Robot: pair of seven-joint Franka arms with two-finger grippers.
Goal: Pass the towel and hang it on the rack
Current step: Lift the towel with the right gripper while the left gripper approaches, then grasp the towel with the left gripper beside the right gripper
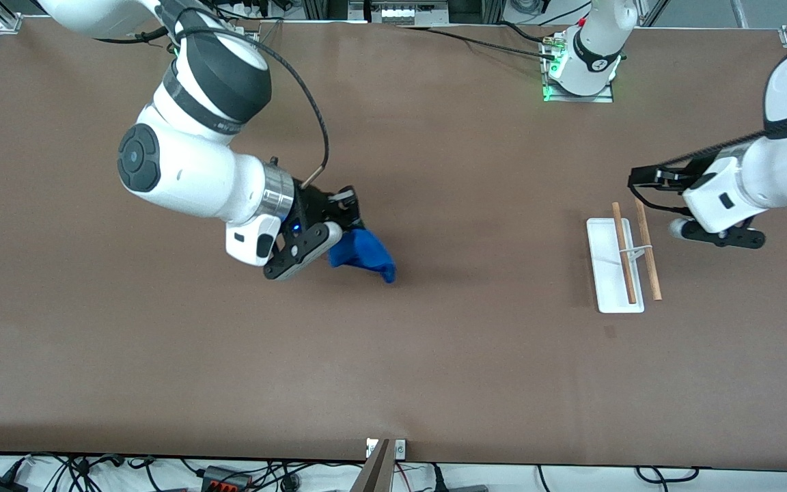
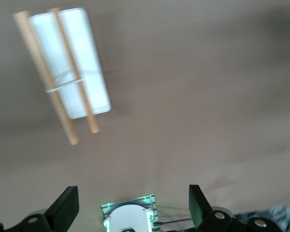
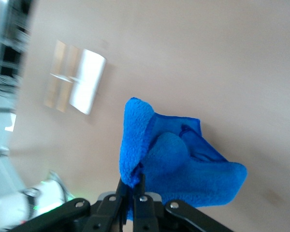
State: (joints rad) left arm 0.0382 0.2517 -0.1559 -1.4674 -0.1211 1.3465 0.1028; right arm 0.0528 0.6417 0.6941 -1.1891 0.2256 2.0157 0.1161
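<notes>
Brown table (image 1: 434, 355) is carrying the rack (image 1: 615, 265) toward the left arm's end, white base down with its two wooden rods lying parallel above it. Well away from the rack, toward the right arm's end, the right gripper (image 1: 347, 217) is pinching the blue towel (image 1: 364, 255) with fingers closed tight, the cloth hanging bunched over the table. Just beside the rack, the left gripper (image 1: 653, 179) is moving through the air, fingers spread wide and holding nothing.

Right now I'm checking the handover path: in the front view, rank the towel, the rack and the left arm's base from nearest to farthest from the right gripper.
1. The blue towel, pinched in the shut right gripper, mid-table.
2. The left arm's base, at the table's robot edge.
3. The rack, toward the left arm's end, beside the open left gripper.
</notes>
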